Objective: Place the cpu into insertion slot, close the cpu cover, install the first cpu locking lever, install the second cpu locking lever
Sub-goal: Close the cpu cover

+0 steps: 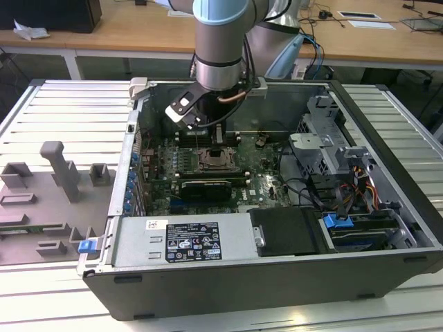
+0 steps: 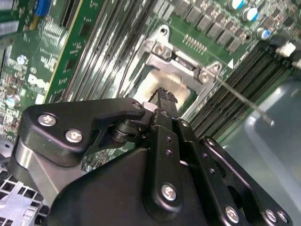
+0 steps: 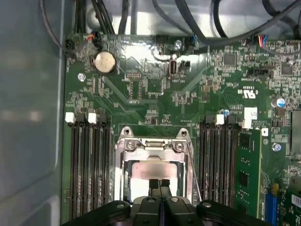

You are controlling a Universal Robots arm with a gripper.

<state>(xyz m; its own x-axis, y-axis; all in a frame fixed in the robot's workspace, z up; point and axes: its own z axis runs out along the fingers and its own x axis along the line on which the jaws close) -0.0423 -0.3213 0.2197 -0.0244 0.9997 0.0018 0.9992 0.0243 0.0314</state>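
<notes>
Open case (image 1: pixel 208 283), green board (image 3: pixel 155 94): insertion slot (image 1: pixel 216 159) mid-board holds the cpu (image 3: pixel 146 170).
Silver cpu cover (image 3: pixel 150 145) lies flat around it; cpu top is pale silver-beige and square; pincer (image 3: pixel 159 182) tips closed together, nothing gripped, just over it.

A robotics laboratory or workshop is indicated. An opened computer case (image 1: pixel 208 294) is laid flat on a ribbed metal table (image 1: pixel 69 104), and grey moulded fixtures (image 1: pixel 59 169) are set beside it at the exterior view's left. An industrial robot arm (image 1: pixel 220 41) is seen above the case, and wooden workbenches (image 1: pixel 138 31) with cables (image 1: pixel 322 14) are seen behind.
</notes>
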